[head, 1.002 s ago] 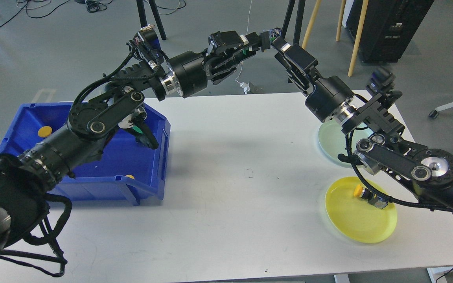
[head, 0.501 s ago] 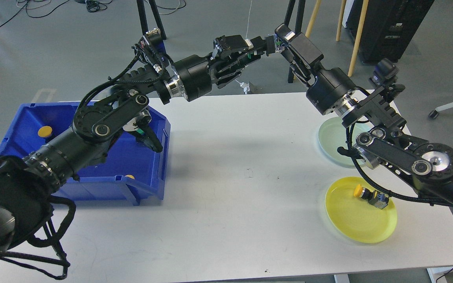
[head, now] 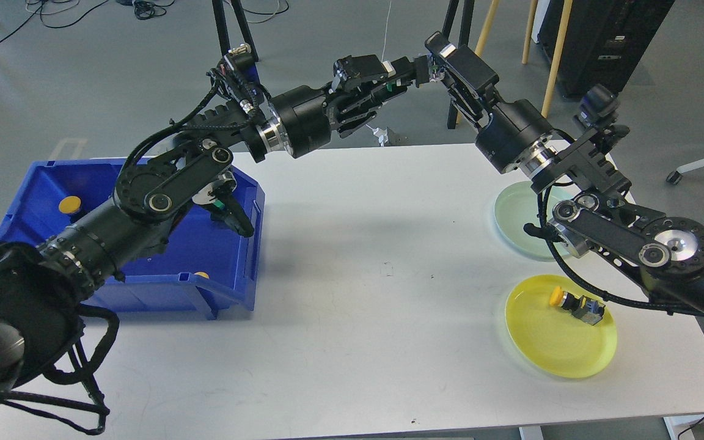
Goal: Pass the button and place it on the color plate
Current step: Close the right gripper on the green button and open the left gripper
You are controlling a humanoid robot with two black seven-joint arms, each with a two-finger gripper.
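Handover is the step in hand: both arms are raised above the far edge of the counter (head: 352,293), their tips meeting at the top centre of the frame. The left claw (head: 410,68) reaches rightward and the right claw (head: 434,58) reaches up and leftward, so the two touch or nearly touch around a small button (head: 428,66), of which only a speck of colour shows between the dark parts. Which claw pinches it I cannot tell; the fingers of both are too dark and crowded together to say whether either is spread or pressed closed. Meeting high and midway makes sense, since the blue bin (head: 230,287) at the left of the frame lies within the left arm's reach and the plates at the right within the right arm's.

In the bin a yellow-capped button (head: 69,205) lies near the far left wall and another (head: 202,275) peeks over the near wall. At the lower right, the yellow plate (head: 547,348) already carries a yellow button (head: 575,304), lying on its side toward the far rim. Beyond it the pale green plate (head: 514,214), partly hidden by the right arm, shows nothing on its visible part, and is likely the target if the passed button is green.
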